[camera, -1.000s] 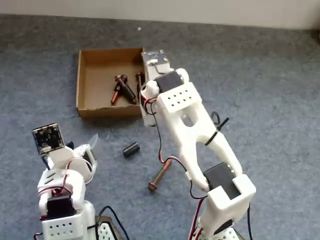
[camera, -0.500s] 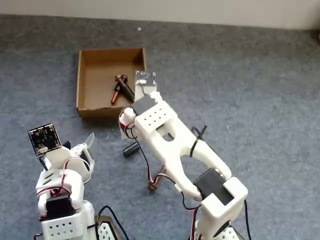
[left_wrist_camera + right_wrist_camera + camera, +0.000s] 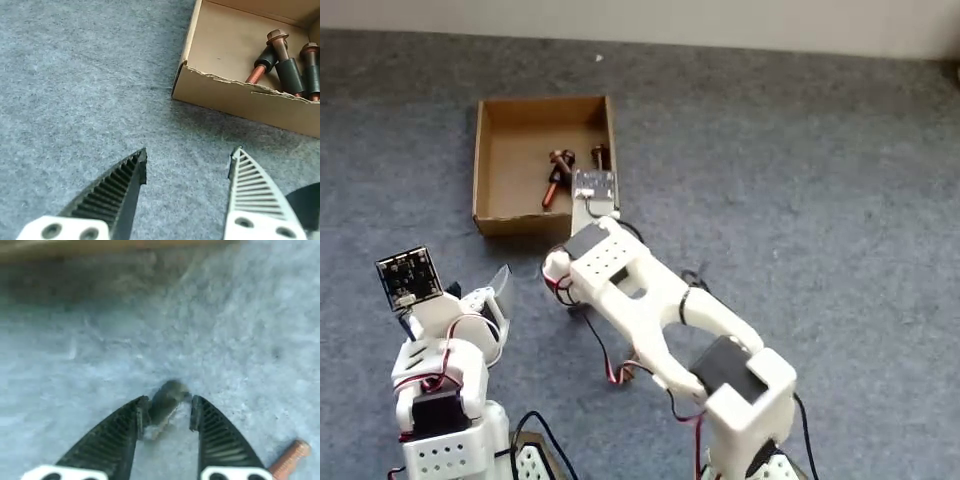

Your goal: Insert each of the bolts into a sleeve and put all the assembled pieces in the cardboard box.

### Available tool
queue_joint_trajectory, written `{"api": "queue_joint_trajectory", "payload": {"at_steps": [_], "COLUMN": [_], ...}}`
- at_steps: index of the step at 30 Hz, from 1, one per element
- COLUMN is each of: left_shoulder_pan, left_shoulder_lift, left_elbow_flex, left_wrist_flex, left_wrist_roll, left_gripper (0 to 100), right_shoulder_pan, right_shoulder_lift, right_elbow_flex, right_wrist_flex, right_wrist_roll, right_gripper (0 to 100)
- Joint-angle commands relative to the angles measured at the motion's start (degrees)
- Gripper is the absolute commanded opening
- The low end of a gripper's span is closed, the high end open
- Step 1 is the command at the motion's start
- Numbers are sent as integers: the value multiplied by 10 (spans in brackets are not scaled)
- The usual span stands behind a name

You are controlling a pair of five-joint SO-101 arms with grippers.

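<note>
Desk: Bolts (image 3: 277,37), where do they lie?
Field: Copper-coloured, flange-headed and sleeved in black, they rest together in a corner of the shallow cardboard box (image 3: 235,95). One loose bolt (image 3: 289,458) lies bare on the grey, felt-like worktop (image 3: 800,180).
Desk: And the arms?
Field: The right gripper (image 3: 166,407), its black fingers ribbed, stands narrowly parted on either side of a blurred, dark loose sleeve (image 3: 167,392) near the box. Contact cannot be judged. The left gripper (image 3: 189,155) gapes wide above bare felt beside the box wall.
</note>
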Motion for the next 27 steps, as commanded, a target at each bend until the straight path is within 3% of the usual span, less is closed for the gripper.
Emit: {"api": "queue_joint_trajectory", "payload": {"at_steps": [1,11,16,22,27], "left_shoulder_pan": [-8,-8,-7,-6,-6], "left_shoulder_lift": [-4,-4,-4,-4,-4], "left_elbow_flex": [-4,-3,-3,-3,-3], "left_wrist_flex": [-11,-11,-11,-9,-9], "left_wrist_roll": [-4,-4,-5,-6,-5], "left_gripper": [277,277,277,277,277], "right_shoulder_pan": [-8,-13,-30,4,51], "right_shoulder_lift": [30,36,29,-102,-261], "right_elbow_flex": [-10,-7,-12,-24,53], "right_wrist_flex": [0,18,55,106,121], "right_wrist_roll": [-7,-3,52,115,153], "right_gripper": [132,118,2,6,6]}}
